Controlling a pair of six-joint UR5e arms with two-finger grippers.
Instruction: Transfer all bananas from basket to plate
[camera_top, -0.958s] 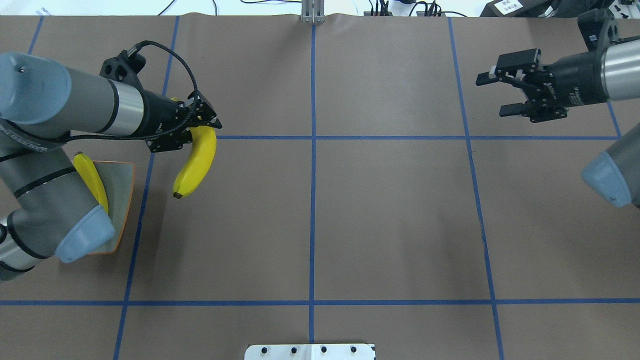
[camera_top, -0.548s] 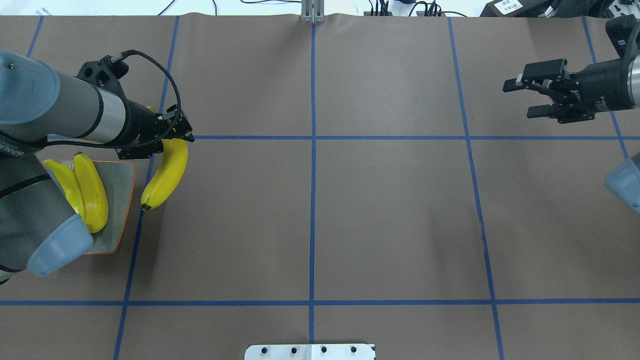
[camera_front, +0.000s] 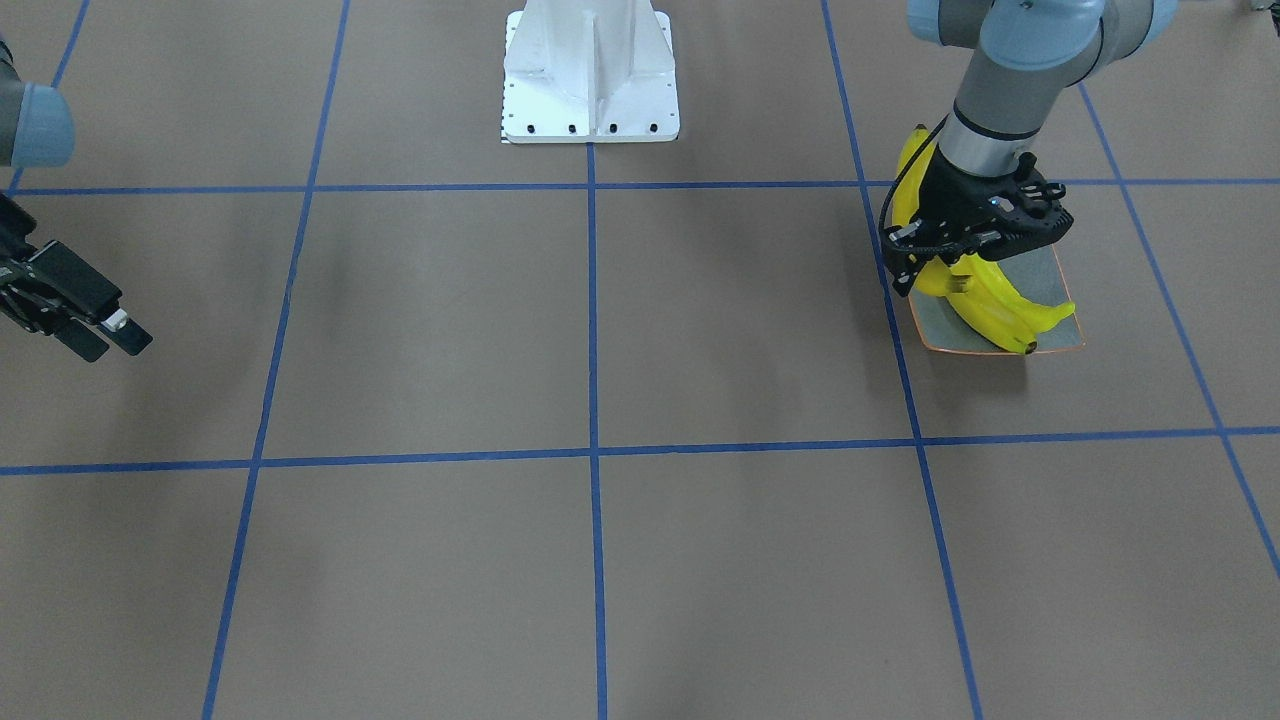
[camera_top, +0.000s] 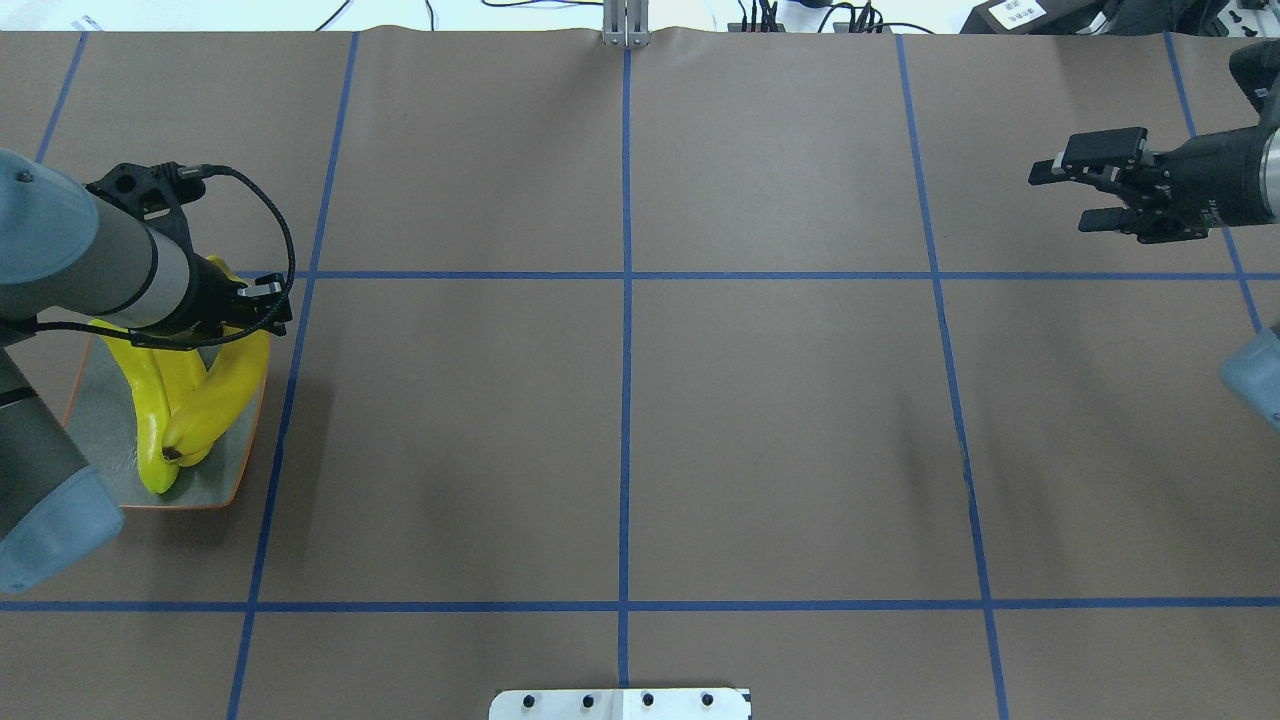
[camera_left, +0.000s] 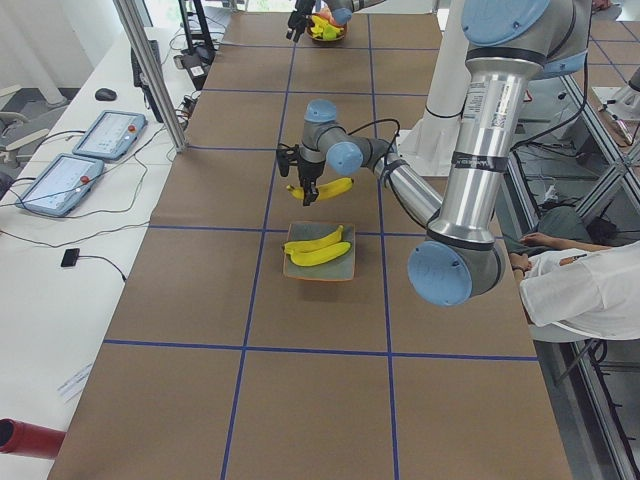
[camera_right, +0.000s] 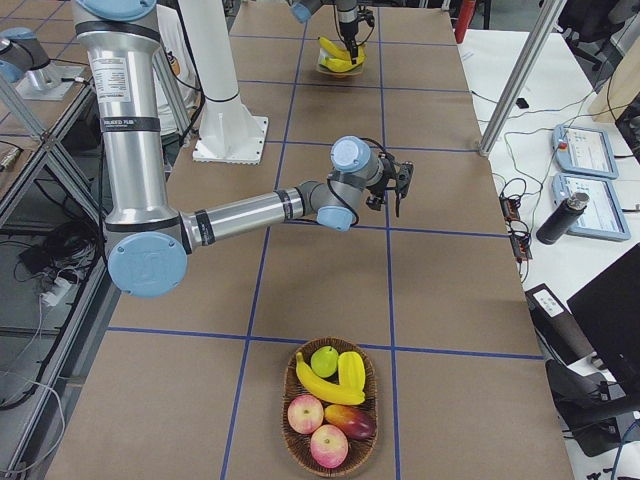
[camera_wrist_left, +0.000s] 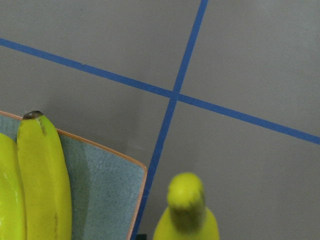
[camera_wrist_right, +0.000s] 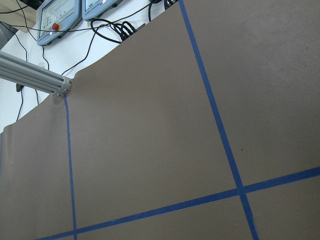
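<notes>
Clamping a glossy, curved yellow toy banana (camera_left: 330, 186), your robot's left gripper (camera_left: 309, 193) hangs above the small square grey-green plate (camera_left: 343, 270) with its thin orange rim, where two more yellow bananas (camera_left: 318, 248) lie side by side. Your right gripper (camera_top: 1063, 197) hovers empty, jaws apart, well away from the round woven basket (camera_right: 298, 445), which holds another yellow banana (camera_right: 322, 386) among apples (camera_right: 303, 412) and other fruit.

Nothing can be read with certainty: the print on the right arm's upright tube (camera_right: 120, 95) and on the far white label (camera_top: 1017, 10) is too small.
</notes>
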